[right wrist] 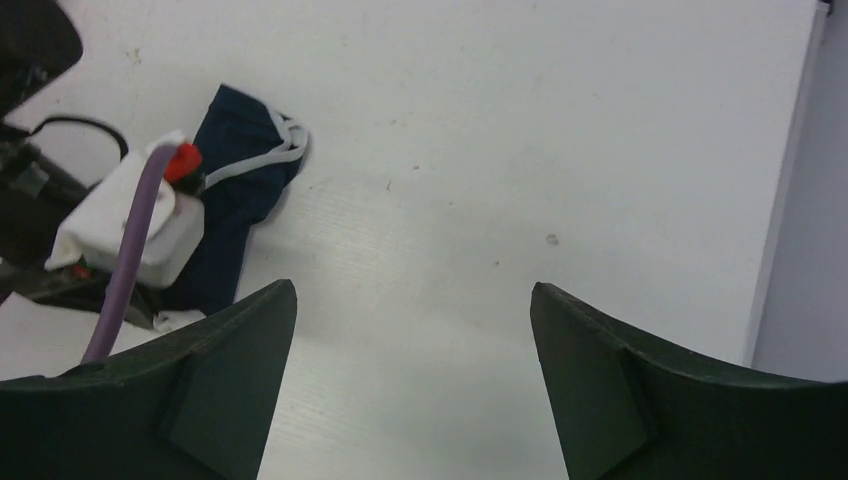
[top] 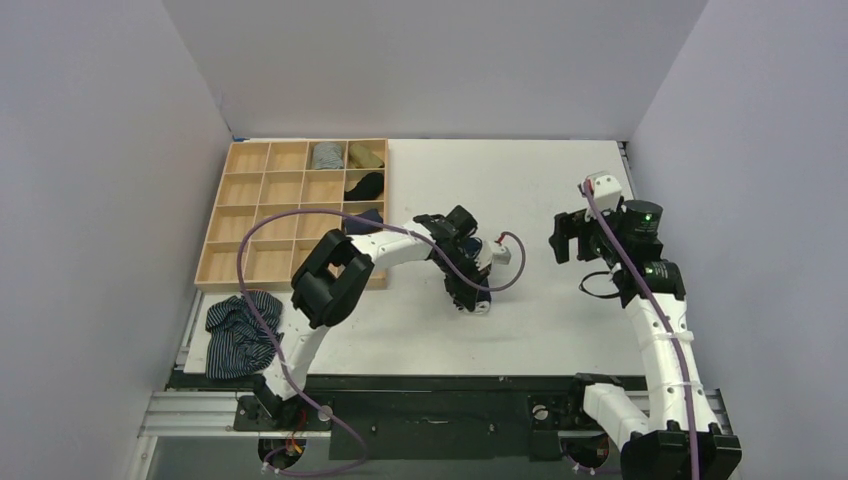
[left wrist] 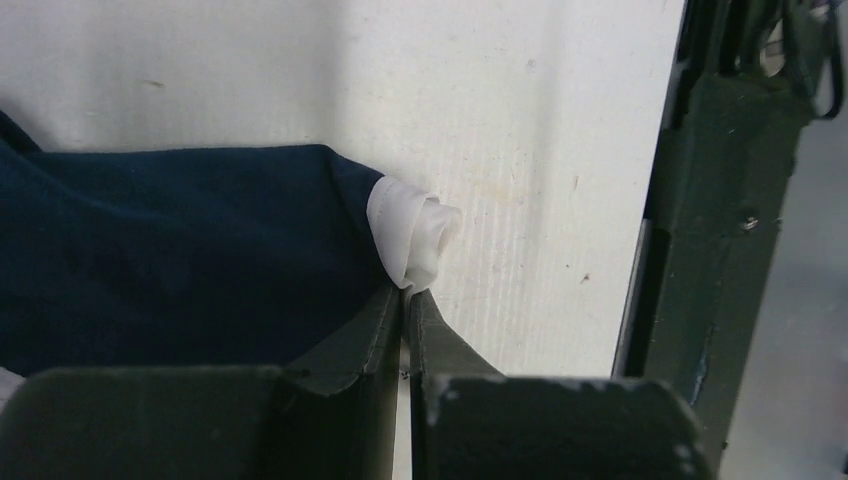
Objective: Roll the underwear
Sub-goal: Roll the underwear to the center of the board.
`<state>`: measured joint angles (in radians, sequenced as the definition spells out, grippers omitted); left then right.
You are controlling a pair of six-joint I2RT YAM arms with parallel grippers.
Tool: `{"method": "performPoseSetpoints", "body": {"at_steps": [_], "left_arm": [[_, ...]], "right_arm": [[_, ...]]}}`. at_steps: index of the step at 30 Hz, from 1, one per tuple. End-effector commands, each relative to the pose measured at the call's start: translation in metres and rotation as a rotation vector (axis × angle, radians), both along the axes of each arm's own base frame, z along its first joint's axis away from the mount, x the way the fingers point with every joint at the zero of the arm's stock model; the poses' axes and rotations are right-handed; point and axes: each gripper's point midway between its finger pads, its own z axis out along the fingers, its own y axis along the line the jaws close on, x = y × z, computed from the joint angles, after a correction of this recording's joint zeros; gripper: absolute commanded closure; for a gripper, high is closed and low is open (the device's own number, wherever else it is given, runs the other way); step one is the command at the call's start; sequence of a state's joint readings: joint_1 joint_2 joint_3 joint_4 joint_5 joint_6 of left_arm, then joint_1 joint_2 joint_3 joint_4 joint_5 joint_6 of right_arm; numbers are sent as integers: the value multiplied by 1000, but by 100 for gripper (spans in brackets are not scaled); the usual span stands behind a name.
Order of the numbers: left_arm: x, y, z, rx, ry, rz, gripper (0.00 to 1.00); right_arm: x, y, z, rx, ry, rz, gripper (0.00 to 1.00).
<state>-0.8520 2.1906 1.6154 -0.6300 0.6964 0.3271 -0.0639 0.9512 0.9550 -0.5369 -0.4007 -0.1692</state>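
Underwear [right wrist: 240, 190] lay bunched on the table [top: 560, 330], off the right side of the wooden tray [top: 245, 190], navy with white trim. The left gripper [left wrist: 405, 300] was closed tight, its tips pinching the white band at the cloth's end. The right gripper [right wrist: 410, 300] stood farther right of the tray, jaws spread wide and holding nothing.

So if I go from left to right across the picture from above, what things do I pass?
wooden tray → underwear → right arm's fingers
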Motion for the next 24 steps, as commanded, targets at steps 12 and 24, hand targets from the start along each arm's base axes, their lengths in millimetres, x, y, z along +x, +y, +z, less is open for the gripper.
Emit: {"method": "performPoseSetpoints", "body": {"at_steps": [12,24], "left_arm": [[15,-3,11,-23,493,99,100],[20,-7,3,17,644,154,100]], "right_arm": [[-74,50,-80,-211,214,538,22],[-85,103,-140,-454,316,788,22]]}}
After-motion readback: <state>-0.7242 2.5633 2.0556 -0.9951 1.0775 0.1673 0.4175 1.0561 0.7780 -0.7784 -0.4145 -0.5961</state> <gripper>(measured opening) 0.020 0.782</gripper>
